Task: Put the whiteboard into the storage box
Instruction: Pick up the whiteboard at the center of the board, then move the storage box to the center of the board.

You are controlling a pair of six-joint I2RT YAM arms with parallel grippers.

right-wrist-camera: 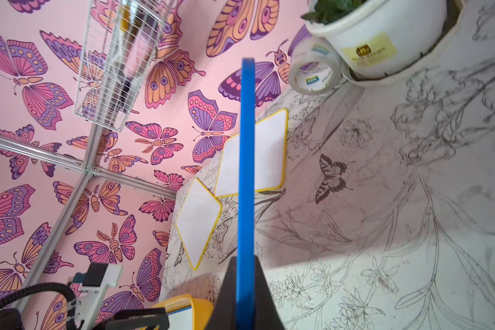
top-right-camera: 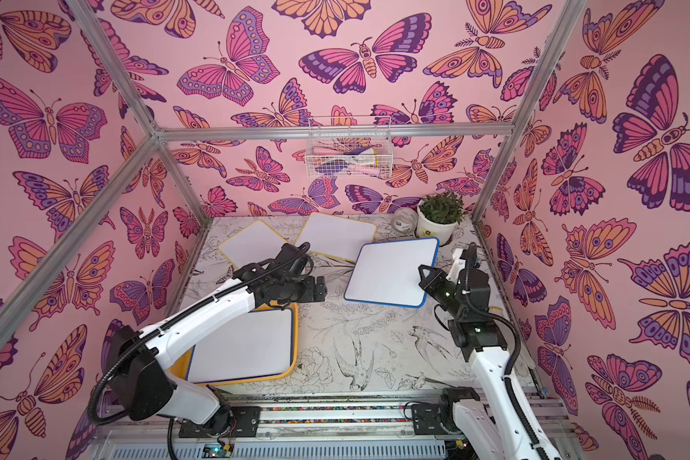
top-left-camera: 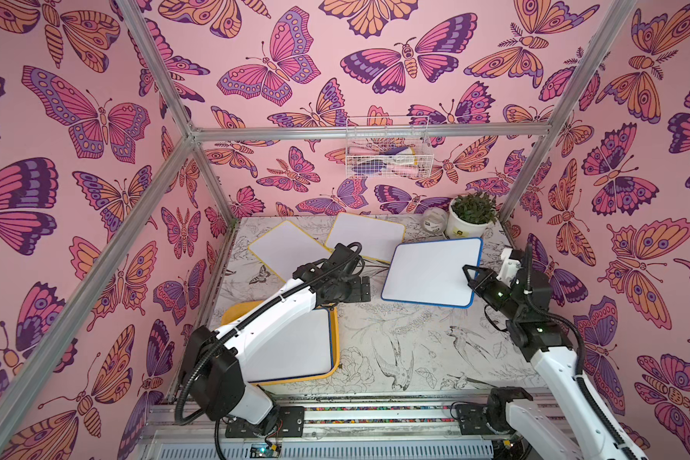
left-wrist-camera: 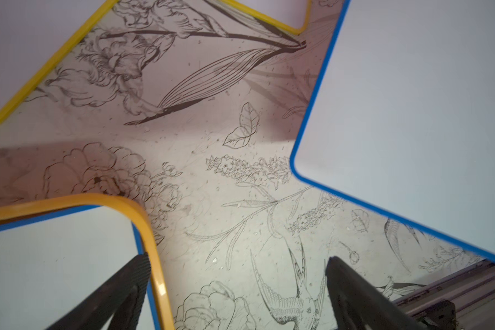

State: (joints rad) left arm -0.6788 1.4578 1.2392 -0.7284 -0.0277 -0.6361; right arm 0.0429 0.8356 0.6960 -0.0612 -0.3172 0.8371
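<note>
My right gripper is shut on the right edge of a blue-framed whiteboard, which hangs tilted above the table's right half. The storage box, a shallow yellow-orange tray, sits at the front left with another blue-framed whiteboard lying in it. My left gripper stands open and empty above the tray's far right corner. Two yellow-framed whiteboards lie overlapping at the back.
A potted plant and a tape roll stand at the back right corner. A white wire basket hangs on the back wall. Metal frame posts line the table's sides.
</note>
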